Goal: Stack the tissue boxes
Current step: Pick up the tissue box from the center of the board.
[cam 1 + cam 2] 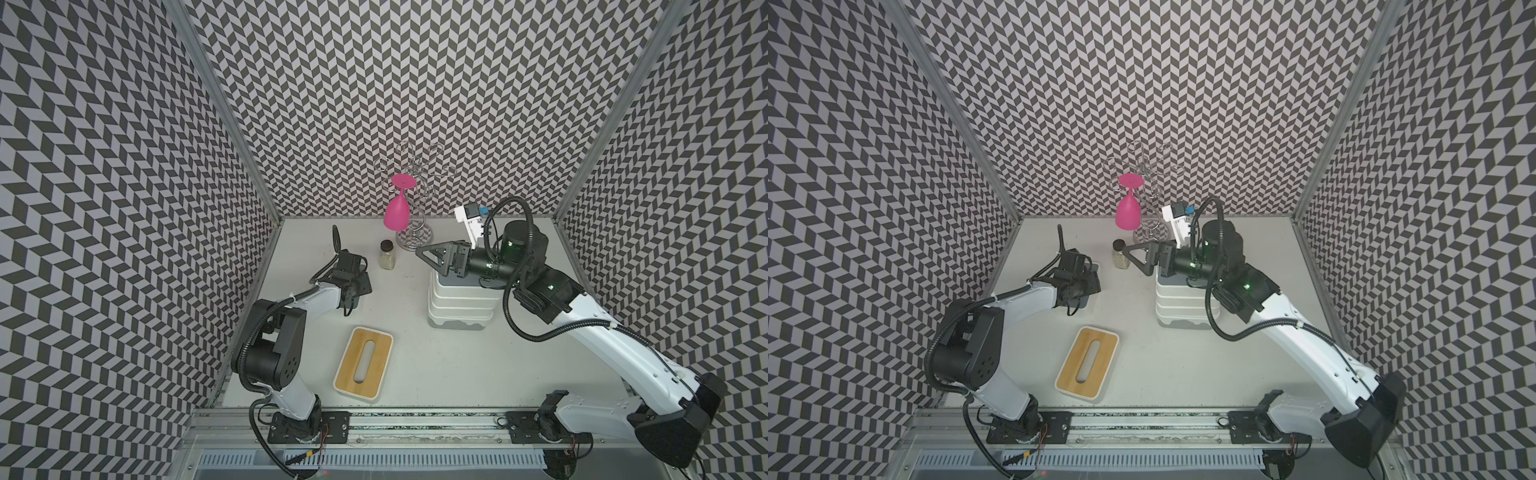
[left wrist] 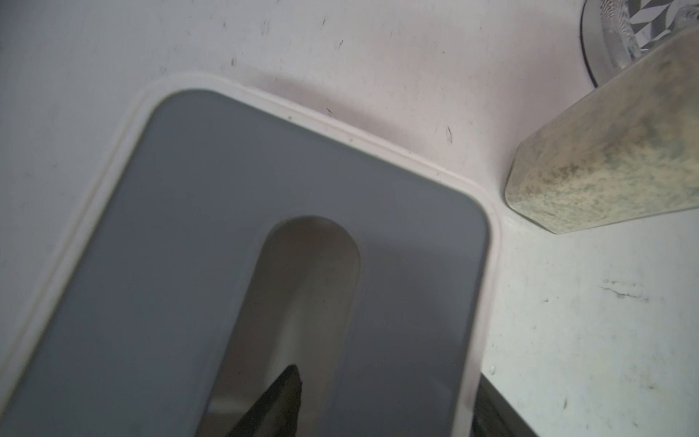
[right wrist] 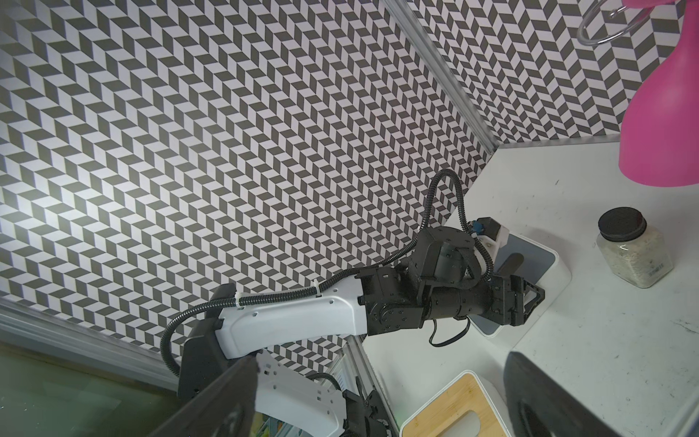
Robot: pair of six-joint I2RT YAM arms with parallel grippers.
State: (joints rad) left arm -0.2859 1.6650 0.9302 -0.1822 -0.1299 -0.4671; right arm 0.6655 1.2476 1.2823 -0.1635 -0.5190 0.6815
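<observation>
Left gripper (image 3: 529, 302), one finger (image 2: 285, 397) in the grey-lidded tissue box's (image 2: 189, 265) slot, grip unclear, needs a firm pinch before lifting it onto the stack (image 1: 457, 307) under the wide-open right gripper (image 1: 428, 255).

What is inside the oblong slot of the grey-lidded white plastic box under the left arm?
One dark finger of the left gripper dips into the slot of the grey-lidded white plastic box; around it only pale inner wall shows. The lid hides everything else inside.
</observation>
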